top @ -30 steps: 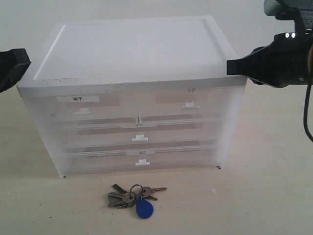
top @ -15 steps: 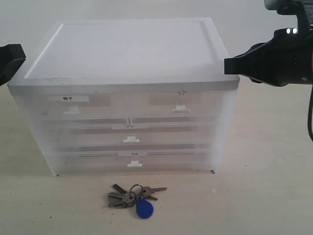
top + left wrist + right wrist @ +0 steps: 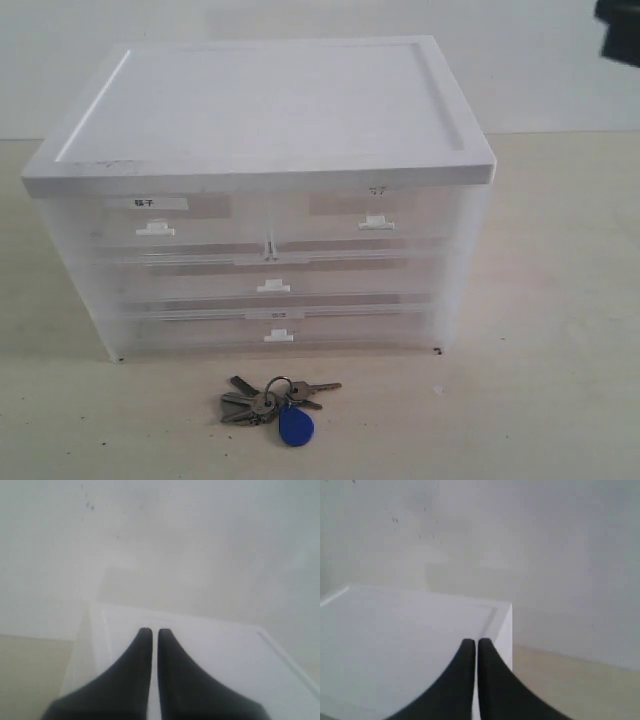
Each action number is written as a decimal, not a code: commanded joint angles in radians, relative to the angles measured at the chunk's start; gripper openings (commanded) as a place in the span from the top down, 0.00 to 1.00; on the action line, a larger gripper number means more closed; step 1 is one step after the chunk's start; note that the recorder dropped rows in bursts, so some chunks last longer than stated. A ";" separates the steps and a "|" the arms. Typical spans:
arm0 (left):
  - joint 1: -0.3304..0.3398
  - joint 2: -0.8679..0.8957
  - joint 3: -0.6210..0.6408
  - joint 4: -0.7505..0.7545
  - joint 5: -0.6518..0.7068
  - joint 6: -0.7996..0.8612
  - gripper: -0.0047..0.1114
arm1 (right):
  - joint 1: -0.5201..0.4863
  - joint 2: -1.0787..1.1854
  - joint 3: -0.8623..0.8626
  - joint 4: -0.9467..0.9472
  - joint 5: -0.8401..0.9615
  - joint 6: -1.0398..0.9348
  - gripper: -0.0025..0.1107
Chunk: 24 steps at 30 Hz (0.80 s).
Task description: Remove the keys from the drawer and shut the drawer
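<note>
Exterior view: the pale beige bench point(image 3: 560, 330) carries a translucent white plastic drawer cabinet point(image 3: 260, 110). Its half-width translucent drawer point(image 3: 420, 215), at two o'clock, sits flush. The bunch of grey metal keys point(image 3: 262, 398) lies on the bench at six o'clock, just clear of the cabinet. They are probably light, stiff and slippery, so the ring or blue teardrop fob point(image 3: 295, 427) looks the surest hold. The left fingers point(image 3: 140, 670) and right fingers point(image 3: 462, 680) are pressed together, empty, above the cabinet top.
</note>
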 commanded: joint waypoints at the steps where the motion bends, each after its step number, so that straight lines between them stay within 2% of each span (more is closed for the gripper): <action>1: -0.005 -0.247 0.056 0.043 0.008 0.028 0.92 | 0.000 -0.247 0.043 0.002 0.000 -0.018 0.98; 4: -0.005 -0.405 0.087 0.122 0.023 0.032 0.92 | 0.000 -0.390 0.080 0.002 0.006 -0.041 0.98; 15: -0.005 -0.890 0.259 0.124 0.033 0.013 0.92 | 0.000 -0.799 0.141 0.002 -0.006 -0.056 0.98; 24: -0.005 -0.890 0.278 0.124 0.000 0.013 0.92 | 0.000 -0.799 0.135 0.002 -0.042 -0.002 0.98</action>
